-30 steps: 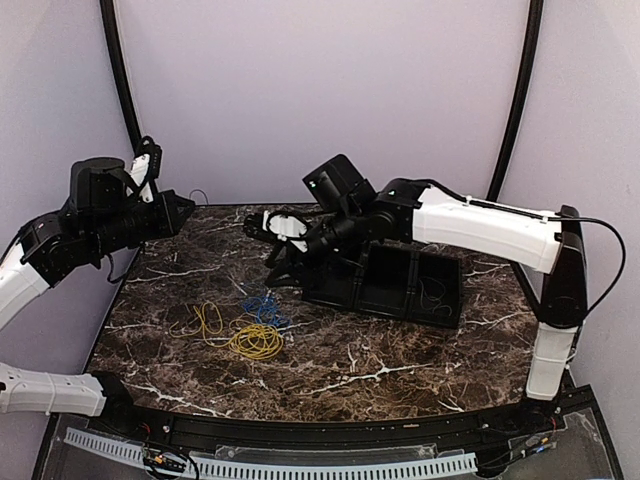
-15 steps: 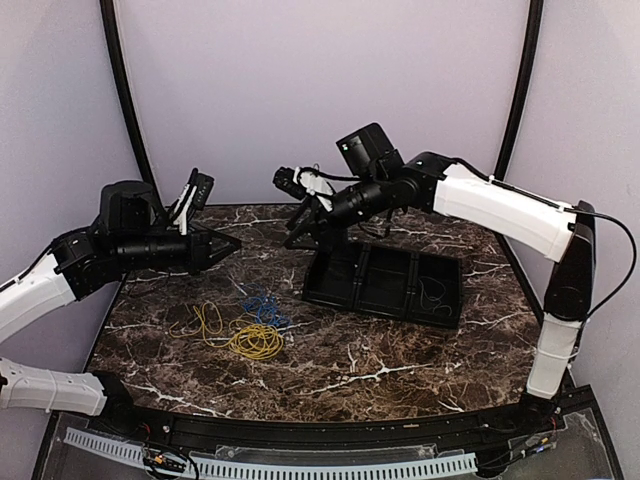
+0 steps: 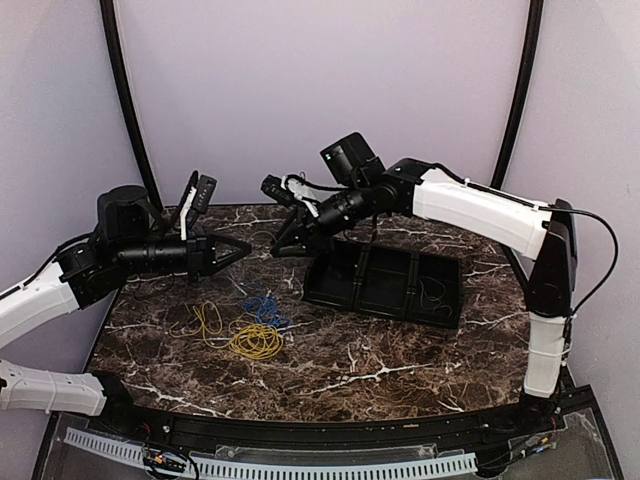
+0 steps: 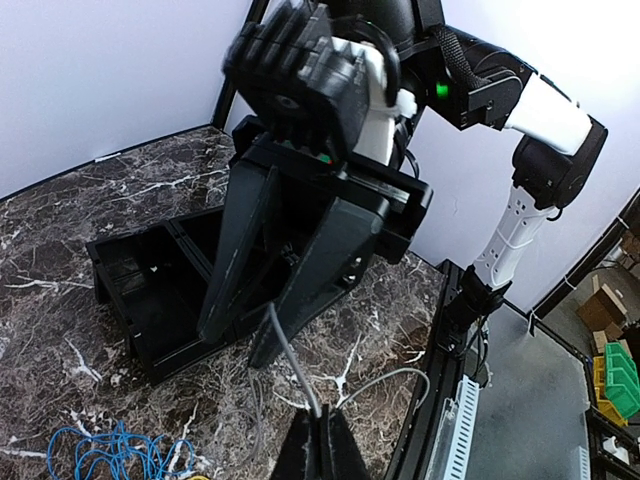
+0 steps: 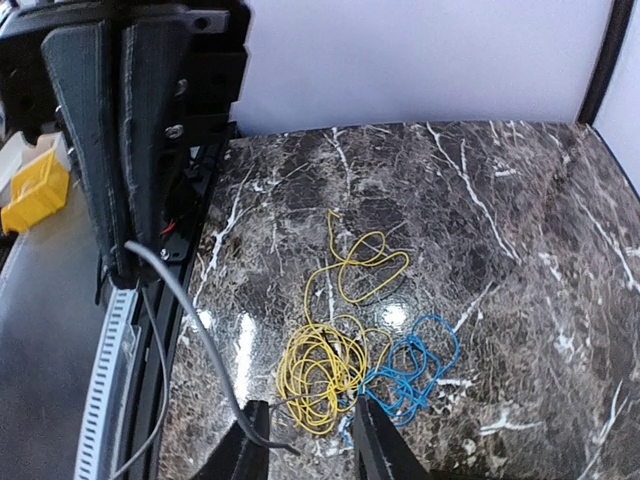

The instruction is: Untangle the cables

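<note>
Right jaws lowered, straddling grey cable (image 4: 292,365) pinched by left jaws.

Loose cables (image 3: 250,325) on the table (image 3: 400,365), left of the tray (image 3: 385,305).

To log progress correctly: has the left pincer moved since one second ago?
Yes. The left pincer, shut on a grey cable, has moved right, closer to the black tray.

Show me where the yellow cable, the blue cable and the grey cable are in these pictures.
yellow cable (image 5: 305,378), right wrist view, on its dense coil.
blue cable (image 5: 405,380), right wrist view, on its tangled loops.
grey cable (image 4: 294,360), left wrist view, on the raised stretch above the table.
</note>
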Action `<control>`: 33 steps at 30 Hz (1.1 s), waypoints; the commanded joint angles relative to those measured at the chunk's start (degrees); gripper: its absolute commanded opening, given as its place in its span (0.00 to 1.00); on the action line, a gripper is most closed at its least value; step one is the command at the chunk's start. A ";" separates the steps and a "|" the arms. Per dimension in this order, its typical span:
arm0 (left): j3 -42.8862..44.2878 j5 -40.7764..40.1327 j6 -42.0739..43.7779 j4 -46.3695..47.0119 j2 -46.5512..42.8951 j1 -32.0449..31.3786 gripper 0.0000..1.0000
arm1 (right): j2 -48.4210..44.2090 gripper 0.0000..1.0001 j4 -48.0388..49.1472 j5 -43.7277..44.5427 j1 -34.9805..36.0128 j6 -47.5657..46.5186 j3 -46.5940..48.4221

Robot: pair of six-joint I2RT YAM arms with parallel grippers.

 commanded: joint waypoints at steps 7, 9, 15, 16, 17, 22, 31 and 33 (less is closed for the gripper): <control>-0.32 -3.70 1.09 0.25 0.21 0.05 0.05 | -2.57 0.00 0.50 0.16 -1.18 -0.10 -0.33; -0.04 -6.94 2.06 -1.19 0.46 0.05 0.27 | -5.45 0.00 0.65 0.80 -2.73 -0.60 -3.96; 0.82 -20.60 4.06 -2.10 1.98 0.06 0.70 | -14.99 0.00 1.12 4.42 -10.54 -1.86 -14.79; 1.52 -22.16 4.49 -1.98 2.45 0.06 0.71 | -16.65 0.00 1.41 4.91 -12.15 -2.08 -16.66; 1.93 -25.53 4.77 -1.73 3.68 0.05 0.73 | -18.75 0.00 1.70 5.59 -14.02 -2.32 -18.75; 5.03 -37.92 7.07 -0.03 9.09 0.21 0.73 | -24.84 0.00 1.47 4.67 -25.18 -2.41 -27.15; -0.14 -41.74 9.72 6.23 9.62 4.31 0.70 | -35.08 0.00 0.32 4.71 -38.96 -2.72 -39.82; -1.49 -42.86 10.53 6.95 7.93 4.35 0.70 | -36.13 0.00 0.40 6.00 -39.47 -2.57 -41.79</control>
